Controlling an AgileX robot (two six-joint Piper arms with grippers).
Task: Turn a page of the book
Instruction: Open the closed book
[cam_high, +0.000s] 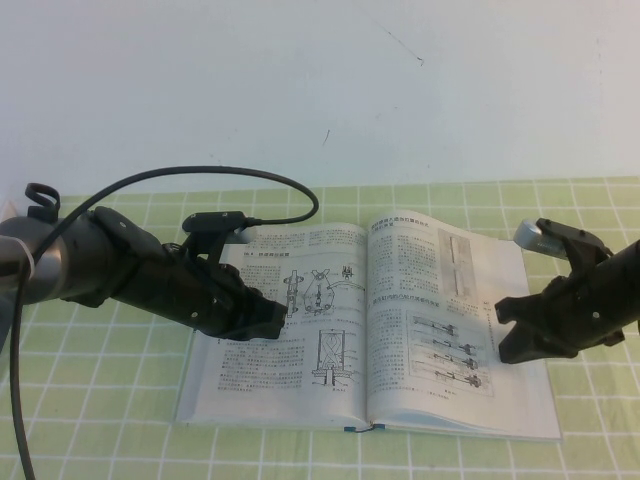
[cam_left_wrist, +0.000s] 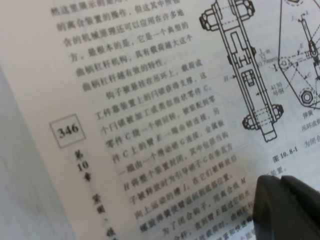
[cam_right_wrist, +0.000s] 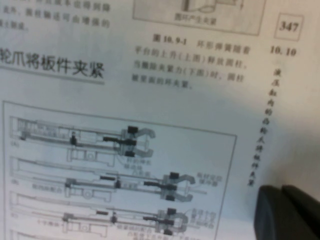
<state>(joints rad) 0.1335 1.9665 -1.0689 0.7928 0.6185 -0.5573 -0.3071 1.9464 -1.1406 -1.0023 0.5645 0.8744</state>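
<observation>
The left pincer (cam_high: 268, 318), left of centre, hovers over the book (cam_high: 300, 405)'s left leaf; whether it is apart or together I cannot tell. The book lies open mid-frame on the worktop (cam_high: 100, 400). The page (cam_high: 455, 330) lies flat, unturned. At right, the right pincer (cam_high: 507, 330) is together at its outer edge, gripping nothing visible.

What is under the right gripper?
The right gripper, fingers shut, sits over the outer edge of the page in the open book. The strip beneath it is hidden. The left gripper sits over the opposite leaf.
</observation>
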